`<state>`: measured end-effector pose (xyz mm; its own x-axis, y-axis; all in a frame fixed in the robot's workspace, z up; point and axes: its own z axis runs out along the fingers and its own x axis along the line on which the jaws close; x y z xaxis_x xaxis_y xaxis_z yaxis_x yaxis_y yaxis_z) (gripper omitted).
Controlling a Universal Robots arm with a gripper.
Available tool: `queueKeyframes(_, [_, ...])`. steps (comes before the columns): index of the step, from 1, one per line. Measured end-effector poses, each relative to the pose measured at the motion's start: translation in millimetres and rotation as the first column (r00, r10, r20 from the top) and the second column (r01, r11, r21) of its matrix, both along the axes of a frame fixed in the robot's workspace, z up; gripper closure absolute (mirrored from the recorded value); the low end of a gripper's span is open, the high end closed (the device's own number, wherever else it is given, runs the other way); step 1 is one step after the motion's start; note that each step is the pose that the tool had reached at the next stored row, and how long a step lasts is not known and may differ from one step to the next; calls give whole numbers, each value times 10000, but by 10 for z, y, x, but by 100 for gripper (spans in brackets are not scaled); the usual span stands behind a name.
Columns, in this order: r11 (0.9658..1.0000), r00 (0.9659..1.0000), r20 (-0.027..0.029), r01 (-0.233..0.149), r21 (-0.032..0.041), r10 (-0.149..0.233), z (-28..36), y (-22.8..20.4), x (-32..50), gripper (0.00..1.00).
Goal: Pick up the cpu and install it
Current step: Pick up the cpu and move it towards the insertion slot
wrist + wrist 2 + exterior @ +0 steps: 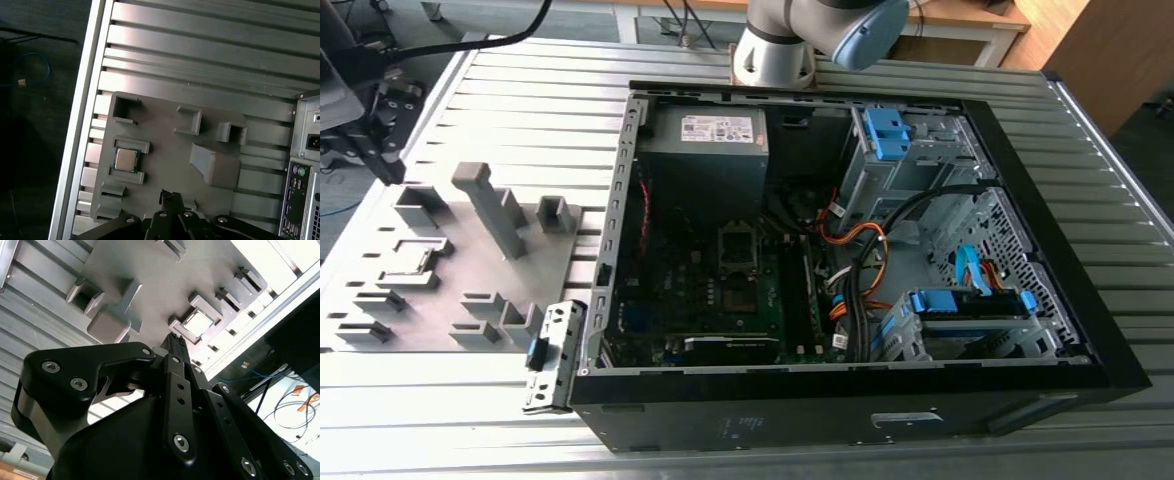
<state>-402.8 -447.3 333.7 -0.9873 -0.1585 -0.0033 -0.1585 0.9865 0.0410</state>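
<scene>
Currently your gripper [170, 196] hovers over the grey fixture plate [165, 165], jaws pinched together and empty, near the cpu [125, 160] lying flat in its framed pocket on that plate, so descending unopened could jab the chip or pocket walls.

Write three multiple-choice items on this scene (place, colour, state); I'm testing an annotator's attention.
1. In the exterior view, where does the fixture plate lie relative to the computer case?
A. to its left
B. to its right
C. inside it

2. The drive clips in the case are:
A. red
B. blue
C. green

3. The cpu is:
A. held in the pincer
B. seated in the motherboard socket
C. lying in its nest on the plate

Answers:
1 A: the plate sits on the exterior view's left of the case.
2 B: they show bright blue.
3 C: both wrist views show it flat in the nest.
</scene>
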Motion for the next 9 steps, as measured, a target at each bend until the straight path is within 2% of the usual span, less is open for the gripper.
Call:
queueKeyframes(4, [9974,9974,0,-719,0,719,-2,0,0,89])
queueKeyframes(7, [9919,9919,0,-1271,-1,1271,-3,0,0,89])
queueKeyframes(9, [9867,9867,0,-1628,0,1628,-4,0,0,89])
